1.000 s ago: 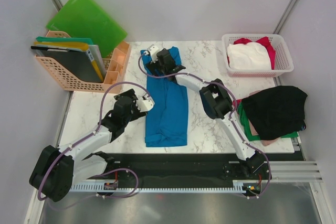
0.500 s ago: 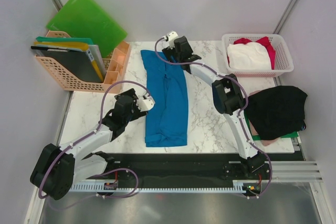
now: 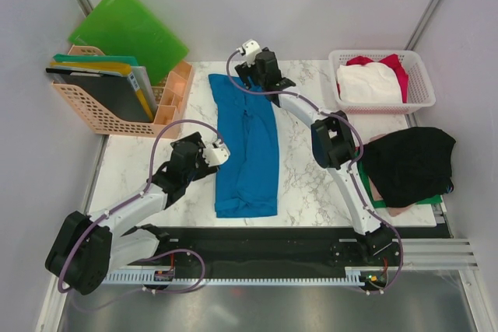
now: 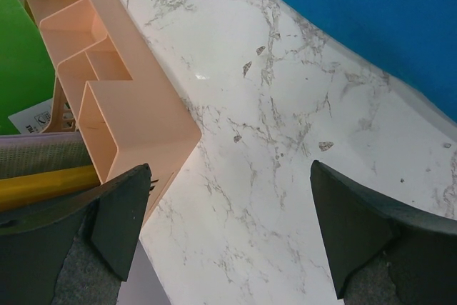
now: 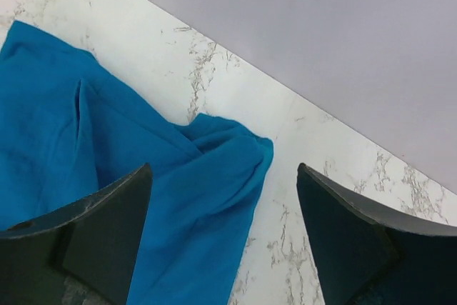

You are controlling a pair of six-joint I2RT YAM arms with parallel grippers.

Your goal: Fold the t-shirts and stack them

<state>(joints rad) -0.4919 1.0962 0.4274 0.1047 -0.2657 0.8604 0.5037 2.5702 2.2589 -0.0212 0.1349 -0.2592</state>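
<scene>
A bright blue t-shirt (image 3: pixel 246 145) lies folded into a long strip down the middle of the marble table (image 3: pixel 140 169). My right gripper (image 3: pixel 253 77) hovers at its far right corner, open; that rumpled corner (image 5: pixel 214 169) lies between the jaws, untouched. My left gripper (image 3: pixel 208 148) stands open over bare marble, left of the shirt's middle, with nothing between its fingers (image 4: pixel 121 212); the shirt's edge (image 4: pixel 371 12) shows at the upper right. A black t-shirt (image 3: pixel 408 162) tops a pile of green and pale pink ones at the right edge.
A white lattice basket (image 3: pixel 416 64) at the back right holds a white t-shirt (image 3: pixel 367 83) and a red one (image 3: pixel 397 64). An orange file rack (image 3: pixel 101 118) with folders and a green folder (image 3: pixel 128 29) fills the back left. Its orange organiser (image 4: pixel 107 98) is close to my left gripper.
My right arm has swung from the shirt's far left end to its far right corner. The shirt's far end now lies uncovered. The left arm has not moved.
</scene>
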